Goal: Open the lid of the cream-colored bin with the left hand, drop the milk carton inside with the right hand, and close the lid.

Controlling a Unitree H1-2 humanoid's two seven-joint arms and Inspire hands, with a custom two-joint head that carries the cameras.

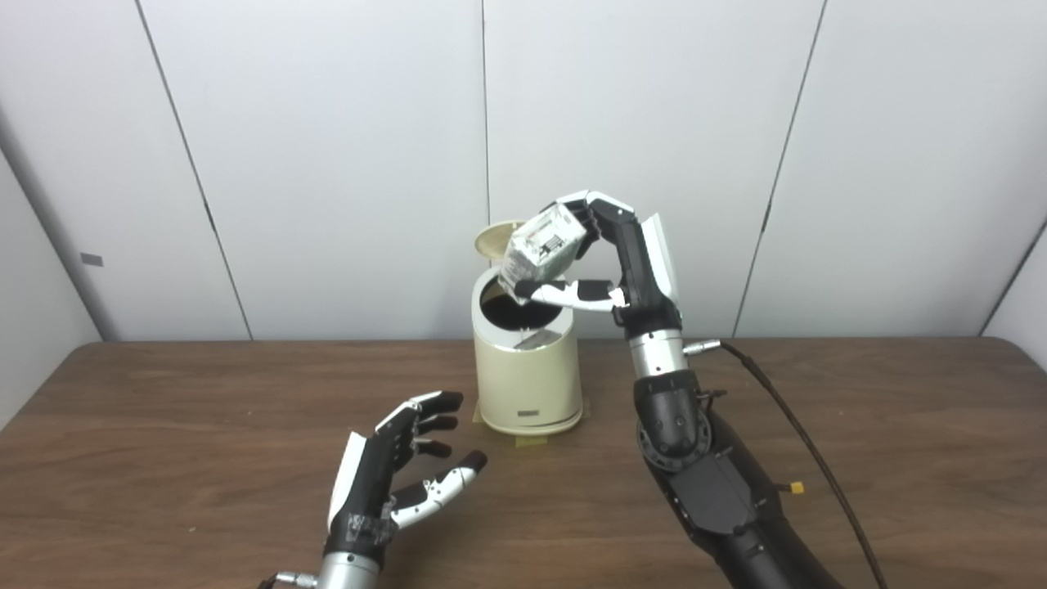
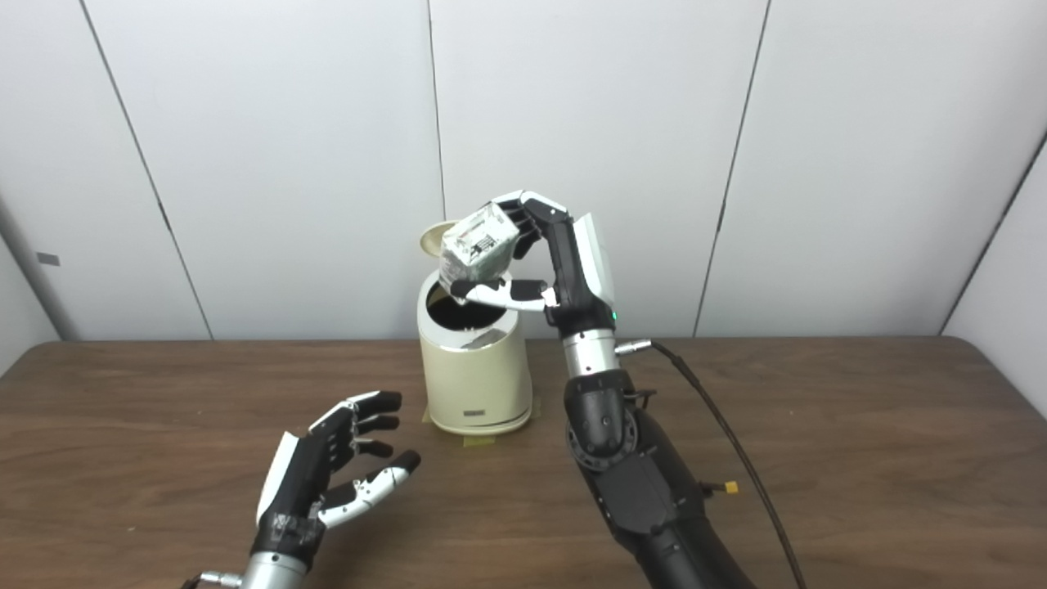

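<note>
Above the open cream-colored bin (image 1: pixel 527 372), the milk carton (image 1: pixel 542 248) is clamped in the right hand (image 1: pixel 609 258); the drop step is judged next, needing only release. The left hand (image 1: pixel 401 466) is spread, empty.

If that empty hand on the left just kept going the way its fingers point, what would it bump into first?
Probably the cream-colored bin. The open left hand hangs over the table with its fingers aimed up and to the right, toward the bin's lower wall. Depth is hard to judge; it might pass just in front.
</note>
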